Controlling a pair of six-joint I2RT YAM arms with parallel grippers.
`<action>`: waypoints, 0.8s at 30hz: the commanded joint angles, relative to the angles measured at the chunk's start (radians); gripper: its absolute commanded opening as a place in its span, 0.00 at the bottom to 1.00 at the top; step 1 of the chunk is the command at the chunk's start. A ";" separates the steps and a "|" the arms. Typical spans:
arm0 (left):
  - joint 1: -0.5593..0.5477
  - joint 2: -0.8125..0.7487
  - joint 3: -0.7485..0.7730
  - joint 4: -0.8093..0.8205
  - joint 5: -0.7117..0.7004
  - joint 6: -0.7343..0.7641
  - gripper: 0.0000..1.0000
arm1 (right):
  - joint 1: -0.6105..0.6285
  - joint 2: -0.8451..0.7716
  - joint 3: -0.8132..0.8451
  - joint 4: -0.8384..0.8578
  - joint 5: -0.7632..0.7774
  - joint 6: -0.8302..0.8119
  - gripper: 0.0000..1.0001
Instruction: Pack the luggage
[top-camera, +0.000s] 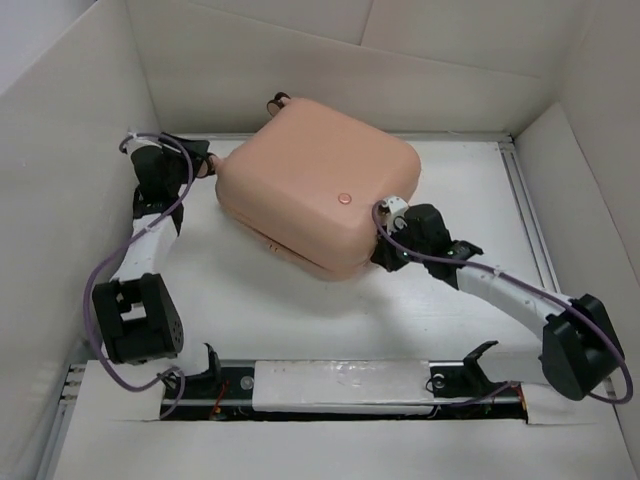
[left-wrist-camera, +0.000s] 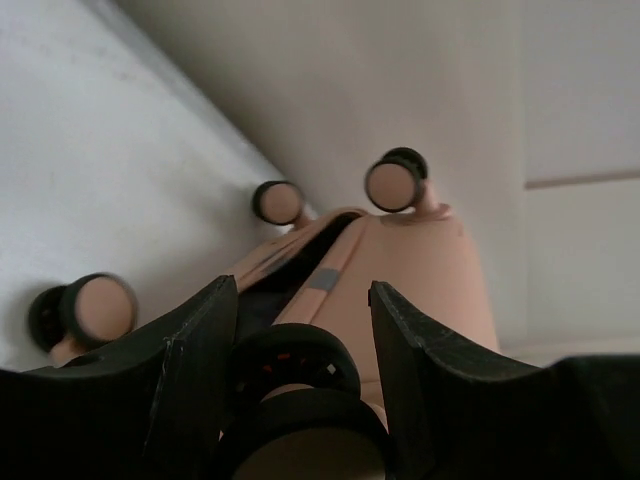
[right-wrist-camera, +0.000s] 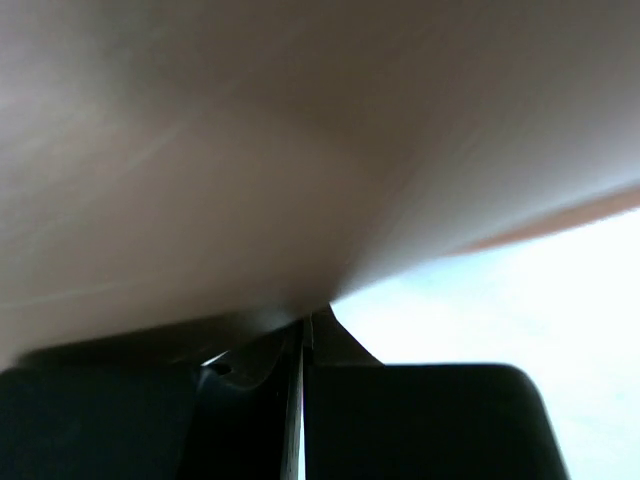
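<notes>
Two risks here. My left gripper (left-wrist-camera: 300, 290) has its fingers apart either side of a wheel (left-wrist-camera: 292, 362), clamped on it. If I push now, the wheel could slip out and the luggage (top-camera: 310, 180) could swing on the table (top-camera: 400, 300). My right gripper (right-wrist-camera: 305, 345) has its fingers pressed together against the near right corner, and a shove there might spring the seam. The luggage lies flat toward the back wall. Its salmon-pink lid is down but gapes at the wheel end, showing black lining.
</notes>
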 joint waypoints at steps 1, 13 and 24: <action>-0.095 -0.140 0.085 -0.042 0.346 -0.065 0.00 | 0.051 0.035 0.114 0.202 -0.061 -0.068 0.00; -0.075 -0.444 -0.189 -0.164 0.263 0.032 0.00 | 0.138 -0.192 -0.119 0.213 -0.066 -0.014 0.00; -0.005 -0.483 -0.418 -0.116 0.142 0.011 0.00 | 0.263 -0.212 -0.187 0.199 -0.139 -0.036 0.00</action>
